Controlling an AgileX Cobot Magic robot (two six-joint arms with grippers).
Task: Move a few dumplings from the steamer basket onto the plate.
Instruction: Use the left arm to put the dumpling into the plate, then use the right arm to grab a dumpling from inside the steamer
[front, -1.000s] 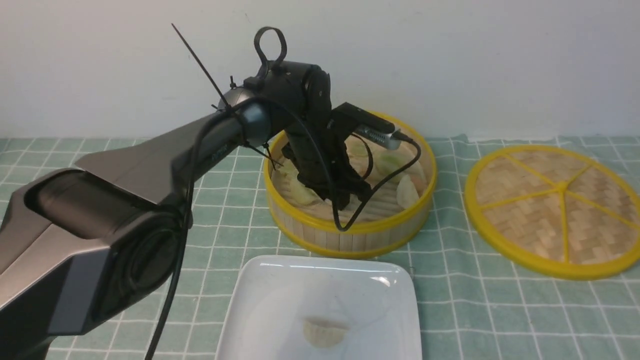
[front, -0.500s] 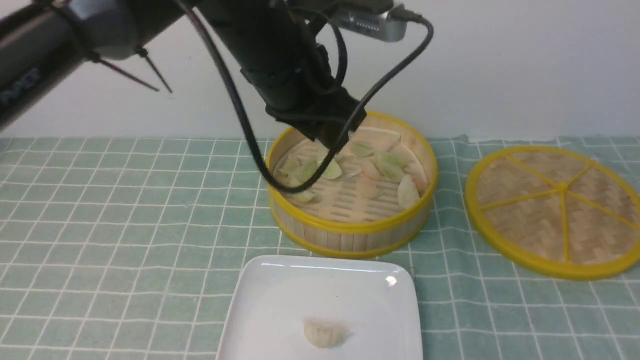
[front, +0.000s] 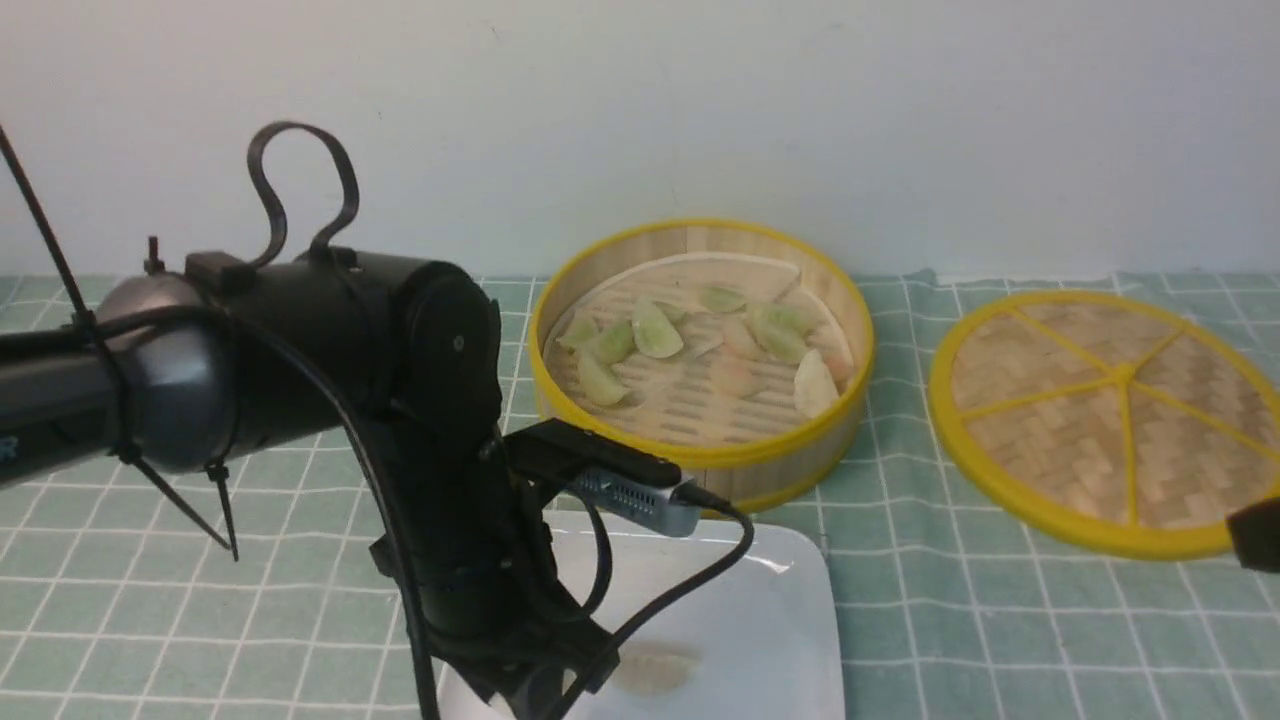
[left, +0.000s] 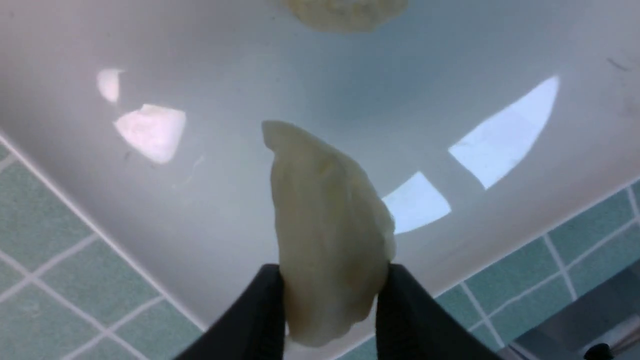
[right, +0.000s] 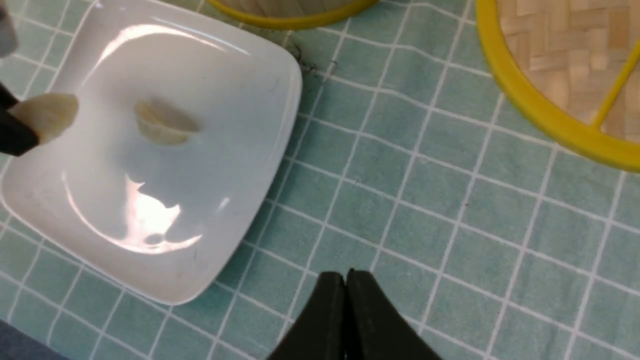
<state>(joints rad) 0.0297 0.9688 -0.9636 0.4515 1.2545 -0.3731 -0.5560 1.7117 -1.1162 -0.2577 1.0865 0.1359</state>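
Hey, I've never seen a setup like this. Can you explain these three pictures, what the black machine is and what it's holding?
It is a robot with two arms, each ending in a gripper, a two-fingered pincer. The wide picture looks forward from between the arms; the other two come from cameras on the wrists. On a green checked cloth sit a steamer basket of dumplings, a flat woven bamboo lid and a white square plate with one cream dumpling on it. The left gripper pinches a second cream dumpling over the plate. The right gripper is shut and empty, above the cloth.
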